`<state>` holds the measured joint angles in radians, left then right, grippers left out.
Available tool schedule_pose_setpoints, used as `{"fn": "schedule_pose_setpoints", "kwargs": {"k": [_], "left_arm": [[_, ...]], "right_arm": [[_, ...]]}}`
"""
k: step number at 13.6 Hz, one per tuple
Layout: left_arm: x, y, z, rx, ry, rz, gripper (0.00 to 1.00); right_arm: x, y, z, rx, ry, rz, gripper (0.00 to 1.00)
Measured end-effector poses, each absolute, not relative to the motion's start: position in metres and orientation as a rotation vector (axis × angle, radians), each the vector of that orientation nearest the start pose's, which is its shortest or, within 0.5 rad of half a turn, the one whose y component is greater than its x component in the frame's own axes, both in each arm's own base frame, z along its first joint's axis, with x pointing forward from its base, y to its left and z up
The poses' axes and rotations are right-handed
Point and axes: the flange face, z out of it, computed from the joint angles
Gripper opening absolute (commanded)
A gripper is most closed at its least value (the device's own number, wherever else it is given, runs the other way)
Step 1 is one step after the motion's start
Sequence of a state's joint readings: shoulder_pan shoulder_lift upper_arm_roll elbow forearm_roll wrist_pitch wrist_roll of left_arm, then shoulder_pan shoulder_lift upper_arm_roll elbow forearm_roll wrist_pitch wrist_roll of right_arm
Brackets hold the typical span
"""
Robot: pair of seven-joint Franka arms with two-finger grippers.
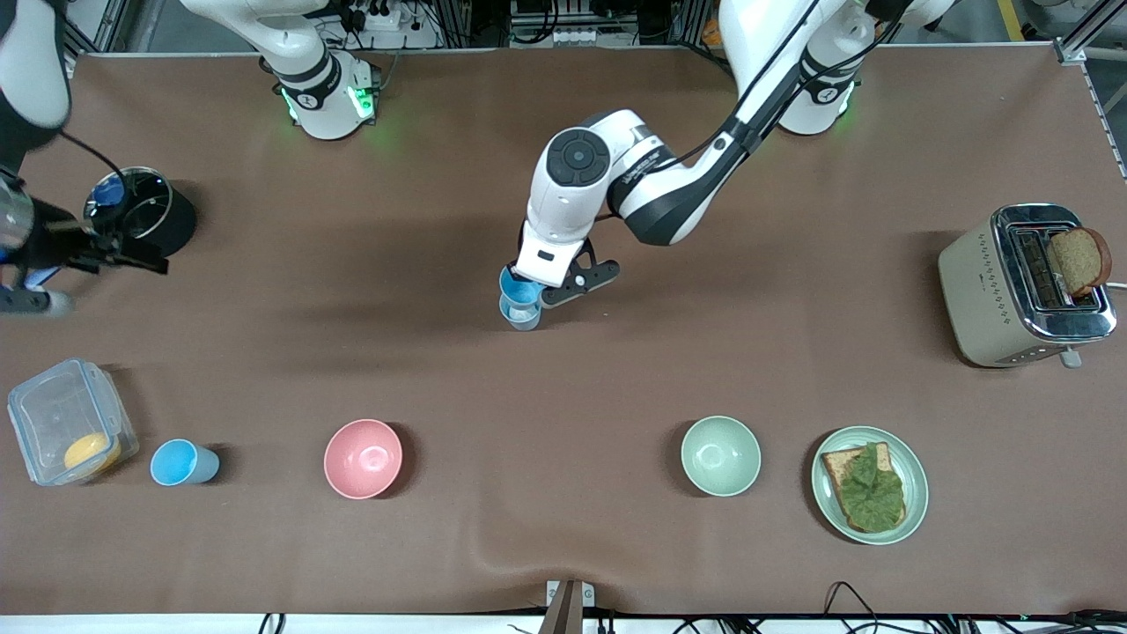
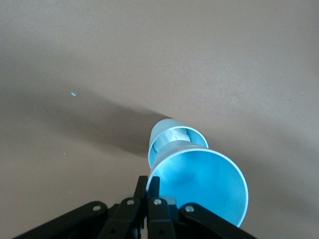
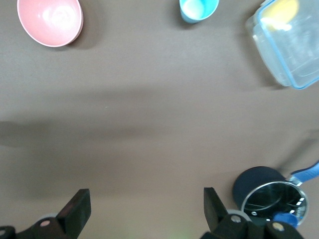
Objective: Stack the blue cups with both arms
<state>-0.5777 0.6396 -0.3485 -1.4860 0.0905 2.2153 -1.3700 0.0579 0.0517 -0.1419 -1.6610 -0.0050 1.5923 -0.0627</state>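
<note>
You find almost nothing to read here. The left arm (image 1: 669, 189) carries a line of dark lettering on its white wrist section, but it is too small to make out. The toaster (image 1: 1021, 286) bears a small dark mark on its side wall that you cannot read either. No labels, numbers or signs show in either wrist view.
</note>
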Motion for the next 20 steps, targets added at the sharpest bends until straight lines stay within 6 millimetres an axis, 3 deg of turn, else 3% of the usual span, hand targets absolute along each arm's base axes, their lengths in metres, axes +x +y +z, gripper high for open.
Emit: {"fn": "schedule_pose_setpoints", "kwargs": {"k": [4, 5, 6, 9, 10, 11, 13, 15, 17, 20], "left_arm": [[0.468, -0.553, 0.306, -3.215, -0.744, 0.090, 0.00], [0.469, -0.554, 0.302, -3.221, -0.747, 0.087, 0.70], [0.470, -0.554, 0.298, -3.222, -0.751, 0.088, 1.00], [0.479, -0.553, 0.305, -3.232, -0.806, 0.066, 1.00], [0.491, -0.549, 0.322, -3.236, -0.888, 0.020, 1.00], [0.513, -0.534, 0.352, -3.242, -0.976, -0.058, 1.00], [0.558, -0.469, 0.434, -3.211, -1.111, -0.200, 1.00], [0.583, -0.393, 0.496, -3.156, -1.042, -0.262, 1.00], [0.595, -0.310, 0.536, -3.107, -0.821, -0.231, 1.00], [0.587, -0.218, 0.584, -3.070, -0.504, -0.133, 1.00]], "right_arm": [[0.566, -0.039, 0.588, -3.156, 0.009, 0.046, 1.00], [0.567, -0.035, 0.595, -3.157, -0.005, 0.023, 1.00], [0.568, -0.030, 0.599, -3.158, -0.014, 0.011, 1.00], [0.569, -0.030, 0.597, -3.159, -0.015, 0.013, 1.00], [0.570, -0.030, 0.597, -3.162, -0.018, 0.012, 1.00], [0.571, -0.029, 0.597, -3.164, -0.021, 0.010, 1.00], [0.572, -0.029, 0.597, -3.164, -0.020, 0.009, 1.00], [0.572, -0.032, 0.595, -3.164, -0.006, 0.018, 1.00], [0.573, -0.038, 0.593, -3.164, 0.027, 0.029, 1.00], [0.573, -0.037, 0.591, -3.162, 0.126, 0.037, 1.00]]}}
